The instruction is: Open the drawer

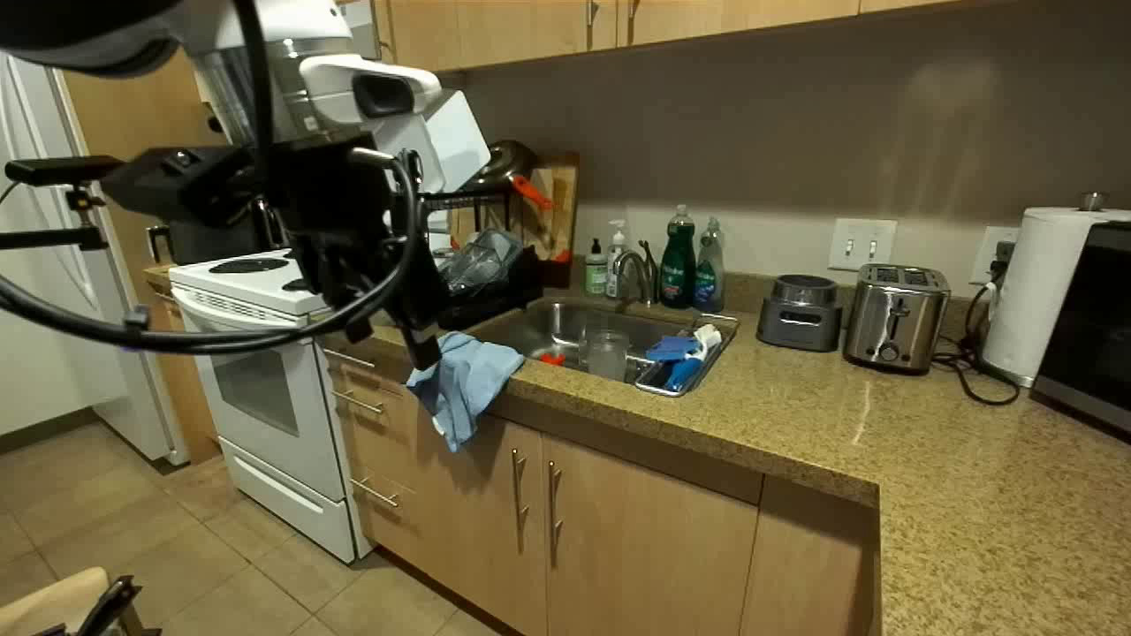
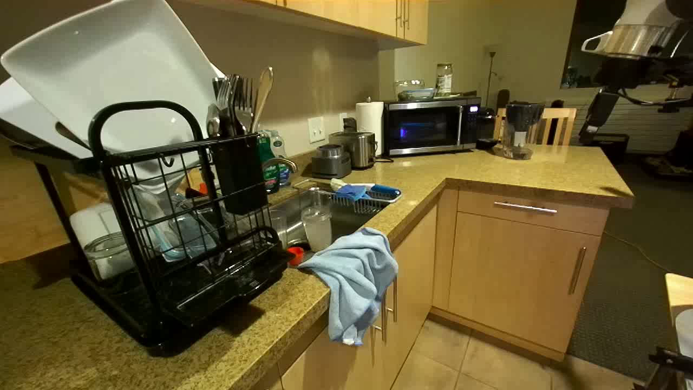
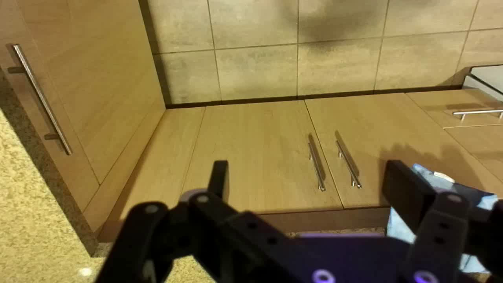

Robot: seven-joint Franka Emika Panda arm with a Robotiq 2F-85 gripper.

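Note:
The drawer point(image 2: 482, 203) is a wide, shallow light-wood front under the peninsula counter, flush with the cabinet. Its horizontal bar handle point(image 2: 525, 207) runs along the middle. In the wrist view the drawer point(image 3: 78, 173) lies at the left edge, with its handle point(image 3: 42, 100) slanting beside the counter; its inside is hidden. My gripper point(image 3: 307, 167) is open, its two fingers far apart with nothing between them. Sink cabinet doors show beyond that gap. In an exterior view my gripper point(image 1: 391, 343) hangs in the air, touching nothing visible. The drawer stands well to one side of it.
A blue towel point(image 2: 360, 276) drapes over the counter edge by the sink point(image 1: 565, 322). Cabinet doors with vertical handles point(image 1: 519, 499) stand below. Smaller drawers point(image 1: 367, 442) sit beside the white stove point(image 1: 265, 389). A pitcher point(image 2: 518, 135) stands on the peninsula counter point(image 2: 574, 168).

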